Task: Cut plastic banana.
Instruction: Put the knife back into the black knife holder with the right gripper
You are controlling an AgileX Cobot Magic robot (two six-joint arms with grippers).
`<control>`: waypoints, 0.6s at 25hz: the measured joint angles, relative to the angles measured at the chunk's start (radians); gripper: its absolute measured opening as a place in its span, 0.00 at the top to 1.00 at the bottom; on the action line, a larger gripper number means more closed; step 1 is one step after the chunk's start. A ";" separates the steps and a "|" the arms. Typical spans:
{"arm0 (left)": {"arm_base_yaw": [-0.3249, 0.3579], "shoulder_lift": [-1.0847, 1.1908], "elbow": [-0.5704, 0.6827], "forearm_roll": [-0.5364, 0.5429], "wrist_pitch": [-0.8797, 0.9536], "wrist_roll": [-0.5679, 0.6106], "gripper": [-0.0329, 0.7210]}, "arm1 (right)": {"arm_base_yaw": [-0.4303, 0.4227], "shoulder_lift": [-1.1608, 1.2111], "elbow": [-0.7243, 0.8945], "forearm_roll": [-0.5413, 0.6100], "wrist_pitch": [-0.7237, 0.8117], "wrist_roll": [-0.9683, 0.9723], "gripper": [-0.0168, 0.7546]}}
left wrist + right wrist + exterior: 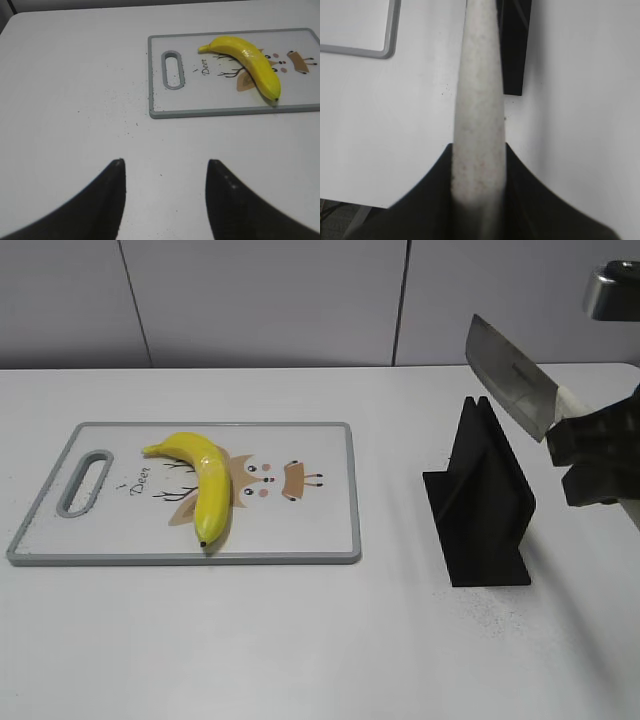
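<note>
The glossy yellow plastic banana lies on a white cutting board with a grey rim and a deer drawing. It also shows in the left wrist view on the board. My right gripper is shut on the pale handle of a knife whose steel blade is raised above a black knife stand. My left gripper is open and empty over bare table, short of the board's handle end. It is out of the exterior view.
The black knife stand sits right of the board. The board has a slot handle at its left end. A corner of the board shows in the right wrist view. The white table's edge is near my right gripper.
</note>
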 joint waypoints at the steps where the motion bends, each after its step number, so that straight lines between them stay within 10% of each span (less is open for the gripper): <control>1: 0.000 0.000 0.000 0.000 0.000 -0.002 0.29 | 0.000 0.000 0.007 -0.003 -0.010 0.005 0.76; 15: 0.000 0.000 0.001 0.000 0.000 -0.002 0.31 | 0.000 0.003 0.099 -0.030 -0.154 0.055 0.76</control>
